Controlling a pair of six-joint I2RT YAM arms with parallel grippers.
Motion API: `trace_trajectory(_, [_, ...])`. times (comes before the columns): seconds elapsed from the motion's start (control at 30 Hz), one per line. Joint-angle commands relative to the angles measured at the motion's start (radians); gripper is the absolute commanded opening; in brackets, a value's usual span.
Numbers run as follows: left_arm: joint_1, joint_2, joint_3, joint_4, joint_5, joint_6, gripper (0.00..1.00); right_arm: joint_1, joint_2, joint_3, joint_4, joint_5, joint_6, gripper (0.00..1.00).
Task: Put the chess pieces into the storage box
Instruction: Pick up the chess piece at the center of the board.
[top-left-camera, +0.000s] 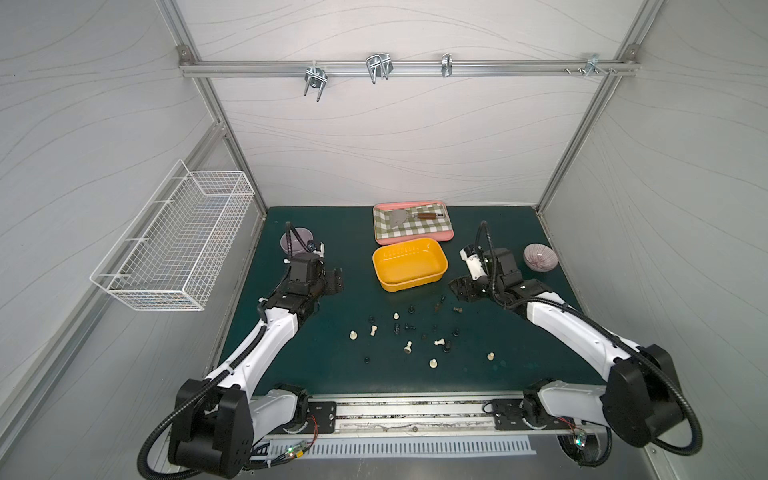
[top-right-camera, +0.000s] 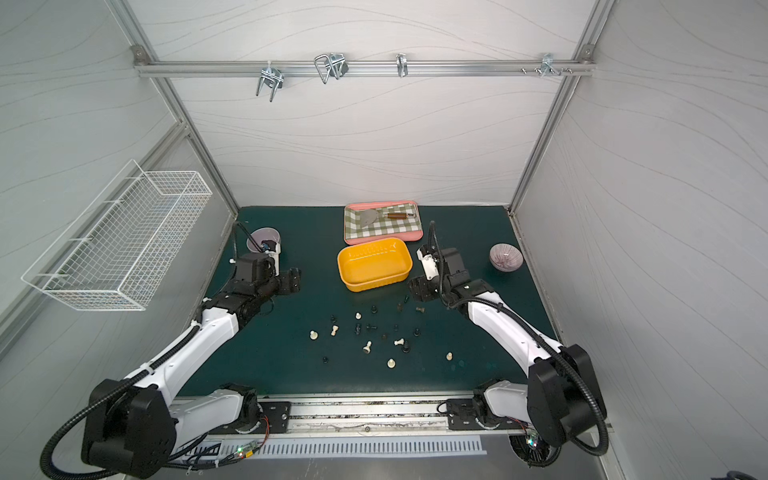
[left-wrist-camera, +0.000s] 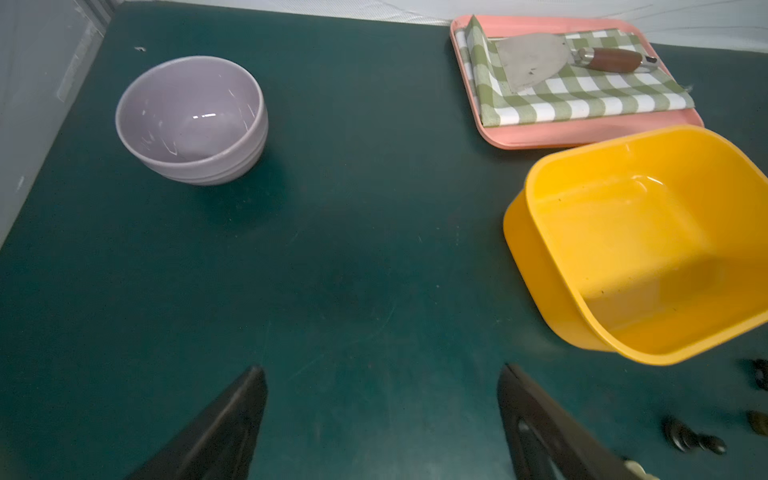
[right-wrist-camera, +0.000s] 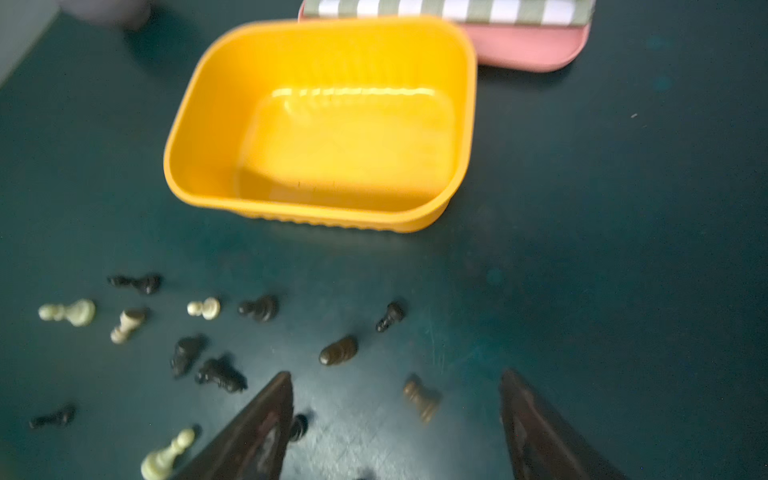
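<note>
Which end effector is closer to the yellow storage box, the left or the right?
Right. The right end effector is just off the near right corner of the storage box. The left end effector stands farther off, on the box's left side.

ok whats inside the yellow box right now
Nothing: the right wrist view shows the storage box floor bare. The chess pieces all lie outside on the green mat. Only the inside of its near wall is hidden behind the rim.

the storage box (top-left-camera: 411, 284) is yellow-orange, chess pieces (top-left-camera: 408, 347) black or cream, cloth (top-left-camera: 419, 227) green-checked.
</note>
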Motion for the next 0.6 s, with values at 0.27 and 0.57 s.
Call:
trace_trajectory(0.27, [-0.001,-0.08,-0.042,-0.001,0.071,-0.003,0.9,0.016,0.123,0.027,-0.179,0.007,0.089,0.53])
trace_trajectory(0.57, [-0.001,-0.06,-0.031,-0.006,0.118,-0.035,0.91,0.02,0.216,0.109,-0.282,0.038,0.017,0.49])
